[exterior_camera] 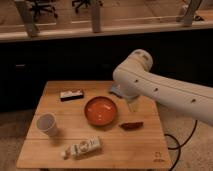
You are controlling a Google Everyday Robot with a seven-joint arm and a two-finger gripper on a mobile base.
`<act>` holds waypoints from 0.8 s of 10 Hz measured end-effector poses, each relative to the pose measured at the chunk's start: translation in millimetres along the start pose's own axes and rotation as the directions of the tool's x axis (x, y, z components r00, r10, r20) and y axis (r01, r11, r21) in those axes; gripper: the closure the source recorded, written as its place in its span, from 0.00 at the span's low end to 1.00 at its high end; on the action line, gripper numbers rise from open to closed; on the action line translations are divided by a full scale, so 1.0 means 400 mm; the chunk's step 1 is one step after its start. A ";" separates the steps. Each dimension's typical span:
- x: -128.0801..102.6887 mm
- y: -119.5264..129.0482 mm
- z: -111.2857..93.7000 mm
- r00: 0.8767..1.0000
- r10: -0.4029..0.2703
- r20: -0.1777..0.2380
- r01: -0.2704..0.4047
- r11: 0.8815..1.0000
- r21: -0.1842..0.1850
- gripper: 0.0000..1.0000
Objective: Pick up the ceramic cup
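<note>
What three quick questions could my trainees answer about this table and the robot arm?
1. True or false: the ceramic cup lies inside the orange bowl.
2. The gripper hangs A) just right of the bowl, B) over the cup, C) inside the bowl.
3. Which thing lies nearest the front edge of the table?
Key: 1 false, it stands apart at the left. 2 A. 3 the white packet.
</note>
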 end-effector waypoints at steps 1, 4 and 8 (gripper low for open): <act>-0.039 -0.020 -0.003 0.999 -0.043 -0.002 0.043 0.999 0.009 0.20; -0.100 -0.046 -0.008 0.991 -0.136 -0.013 0.136 0.990 0.021 0.20; -0.234 -0.111 -0.027 0.966 -0.258 -0.015 0.259 0.965 0.043 0.20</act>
